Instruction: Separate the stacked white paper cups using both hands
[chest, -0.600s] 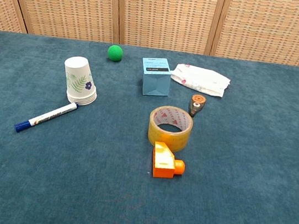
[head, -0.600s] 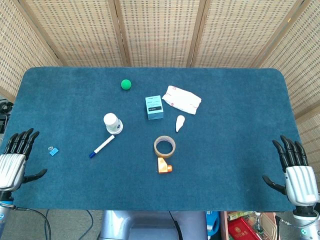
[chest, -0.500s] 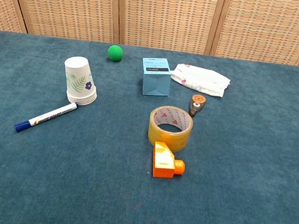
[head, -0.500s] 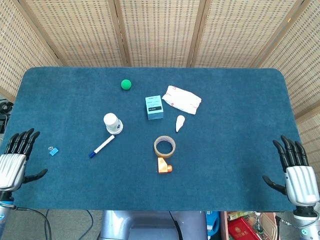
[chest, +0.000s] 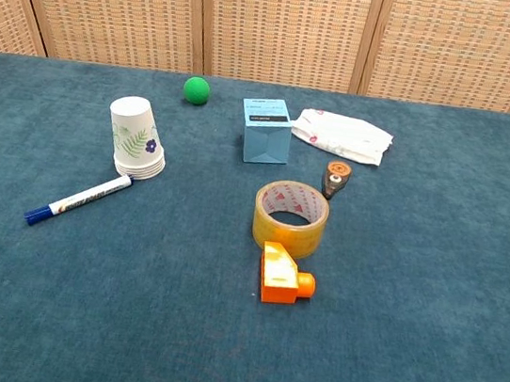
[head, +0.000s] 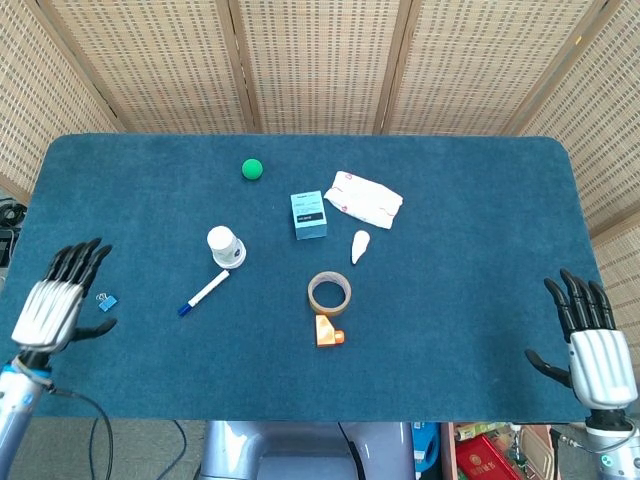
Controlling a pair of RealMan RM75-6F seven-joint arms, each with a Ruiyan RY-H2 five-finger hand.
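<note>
The stacked white paper cups (head: 226, 246) (chest: 136, 137) stand upside down left of the table's middle; a leaf and flower print shows on their side. My left hand (head: 62, 301) hovers at the left edge with its fingers spread, holding nothing, well to the left of the cups. At the front right corner my right hand (head: 591, 337) is also spread and holds nothing. Neither hand appears in the chest view.
A blue-capped marker (head: 204, 292) lies just in front of the cups, a small blue clip (head: 106, 301) beside my left hand. Also on the blue table (head: 460, 250): a green ball (head: 252, 168), a light blue box (head: 308, 214), a white packet (head: 362, 198), a tape roll (head: 329, 292), an orange block (head: 329, 331).
My left hand has moved inward over the table's left edge, toward the blue clip. The right hand and all objects stay where they were.
</note>
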